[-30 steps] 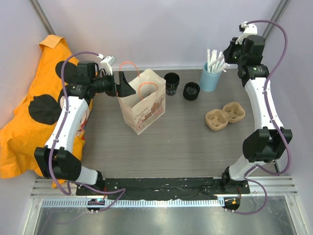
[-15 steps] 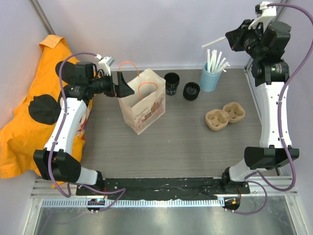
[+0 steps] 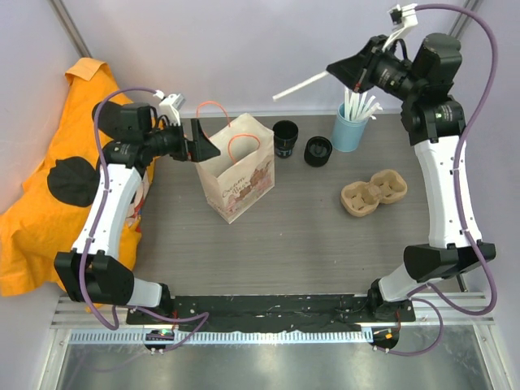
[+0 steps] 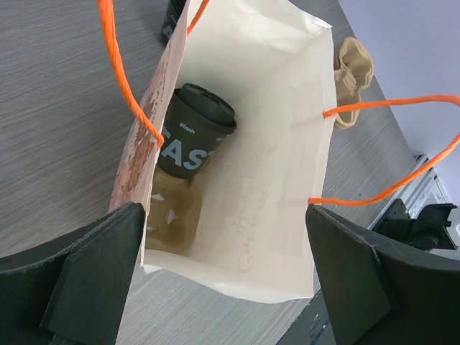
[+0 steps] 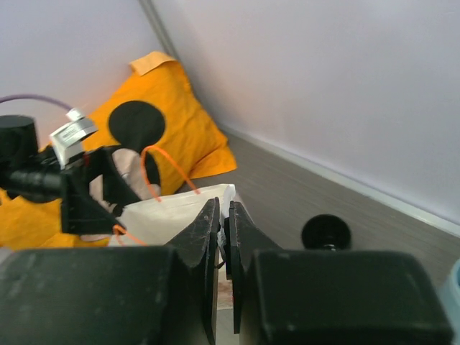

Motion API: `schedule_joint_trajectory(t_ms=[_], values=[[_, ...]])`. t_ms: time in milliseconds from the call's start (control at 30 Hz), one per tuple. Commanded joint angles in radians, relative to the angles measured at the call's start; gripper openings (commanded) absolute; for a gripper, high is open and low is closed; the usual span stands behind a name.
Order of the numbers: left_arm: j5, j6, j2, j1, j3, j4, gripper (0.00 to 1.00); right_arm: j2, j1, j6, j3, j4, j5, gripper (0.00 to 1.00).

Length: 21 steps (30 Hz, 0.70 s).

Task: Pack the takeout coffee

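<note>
Takeout coffee (image 4: 192, 136) is seated in a pulp tray (image 4: 169, 219) at the bottom of the paper bag (image 3: 240, 175), left of the desk (image 3: 309, 236) centre; I count that one packed. Left pincer (image 3: 201, 143) is spread wide at the bag's mouth. A second cup (image 3: 285, 138) and a black lid sit by the far edge, unpacked. Right pincer (image 3: 351, 71) pinches a white straw (image 3: 301, 84) high over the far right corner.

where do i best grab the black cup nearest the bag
Probably from above, pinching its far and near walls below the rim: the black cup stands upright, with the paper bag close on one side and a black lid on the other.
</note>
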Motion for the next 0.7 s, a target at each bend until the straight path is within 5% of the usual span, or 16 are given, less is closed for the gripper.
schedule_joint_trajectory(t_ms=[0,667], values=[[0.011,0.004,-0.039,0.020,-0.003,0.041,1.00,0.026,0.076,0.042,0.047,0.040,-0.069,0.11],[0.019,-0.002,-0.057,0.066,-0.026,0.059,1.00,0.258,0.372,-0.129,0.106,-0.067,0.035,0.11]])
